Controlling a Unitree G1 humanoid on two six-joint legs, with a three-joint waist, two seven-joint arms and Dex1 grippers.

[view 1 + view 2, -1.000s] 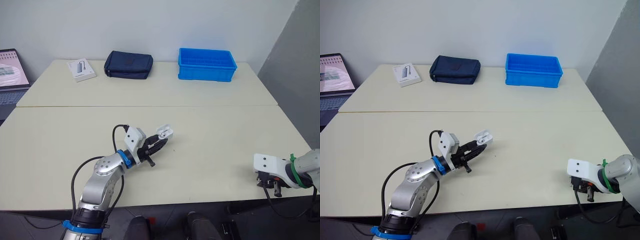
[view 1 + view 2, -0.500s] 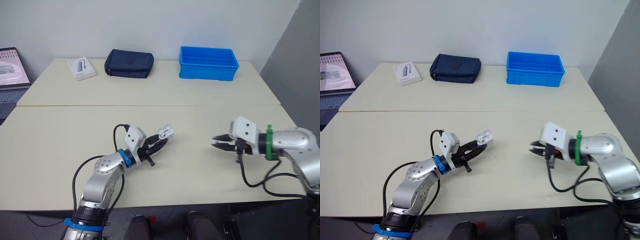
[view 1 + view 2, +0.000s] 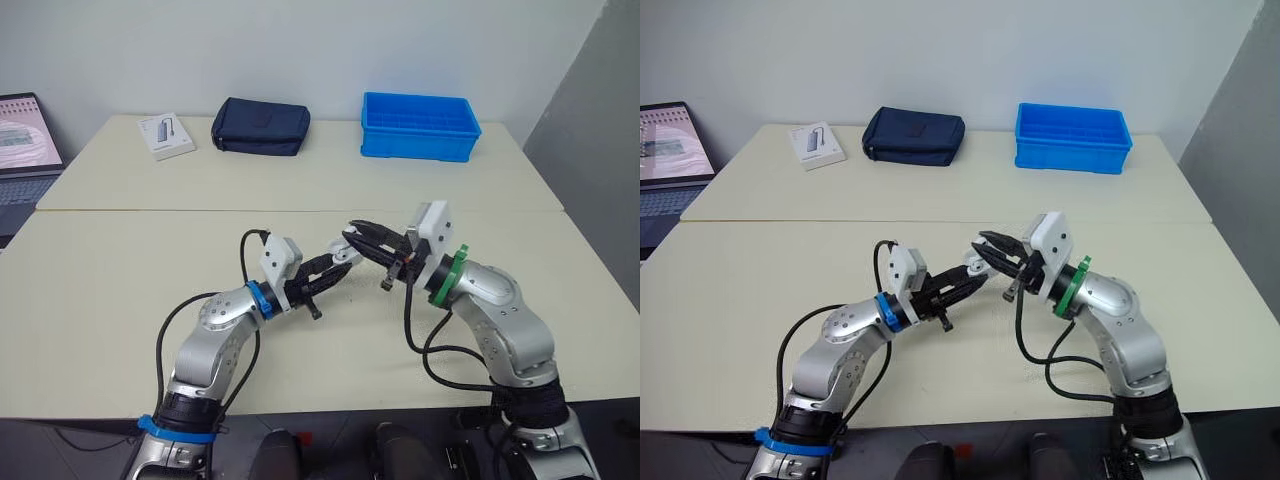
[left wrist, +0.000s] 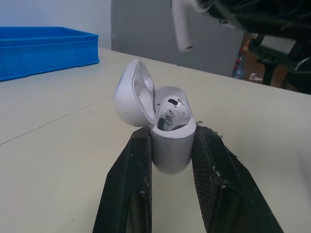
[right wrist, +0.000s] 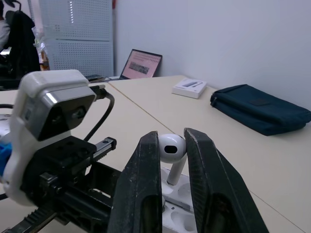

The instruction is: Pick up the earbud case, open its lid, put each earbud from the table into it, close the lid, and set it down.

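The earbud case (image 4: 170,150) is clamped upright between the two black fingers of the left end effector (image 4: 171,131), over the front half of the desk (image 3: 120,290), near its middle. The lid (image 4: 129,104) is flipped open and tipped back on its hinge, and one earbud (image 4: 170,108) is seen seated in a slot. The right end effector (image 5: 171,136) is set close in from the robot's right, its fingers pinched on the second earbud (image 5: 171,148), which is gripped by the bulb with the stem pointing down. That earbud is held just above the open case, apart from it, not yet seated. Along the far side of the desk a white box (image 3: 165,136), a navy pouch (image 3: 260,127) and a blue bin (image 3: 420,125) are lined up, well apart from the action. A laptop (image 3: 20,145) is glimpsed at the robot's far left.
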